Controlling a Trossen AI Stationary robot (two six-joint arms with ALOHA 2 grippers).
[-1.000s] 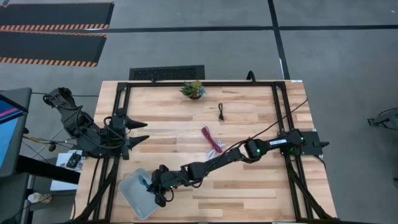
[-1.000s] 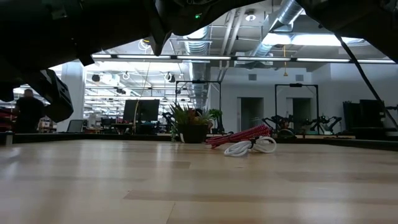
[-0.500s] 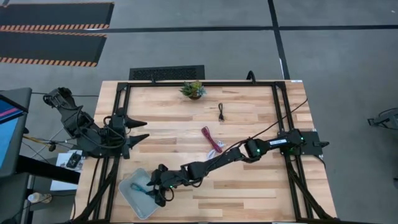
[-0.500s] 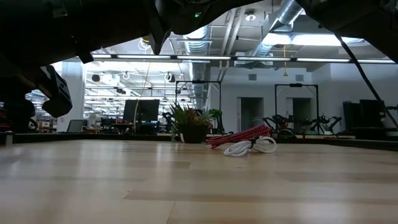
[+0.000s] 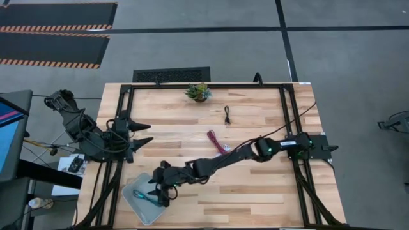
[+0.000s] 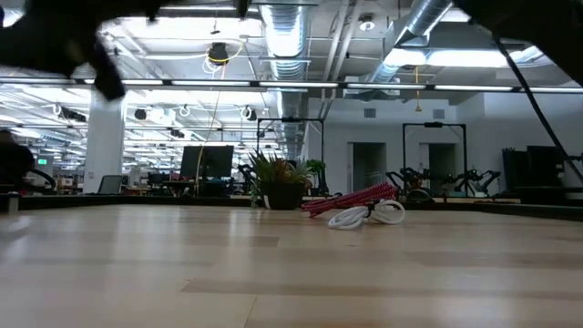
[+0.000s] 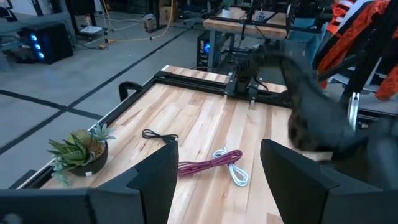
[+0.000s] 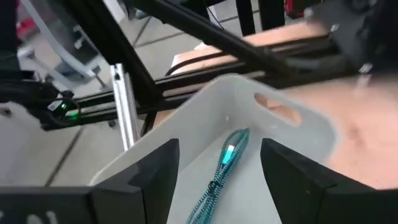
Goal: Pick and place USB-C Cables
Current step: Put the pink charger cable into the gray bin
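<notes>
Right gripper [image 8: 217, 163] above teal cable [image 8: 222, 168].

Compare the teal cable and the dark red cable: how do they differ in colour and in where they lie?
The teal cable lies inside the white bin, below the open right gripper; the dark red cable lies on the bare wooden table, touching a white cable. Teal is alone in the bin; dark red has a neighbour. Both are thin and unheld.
</notes>
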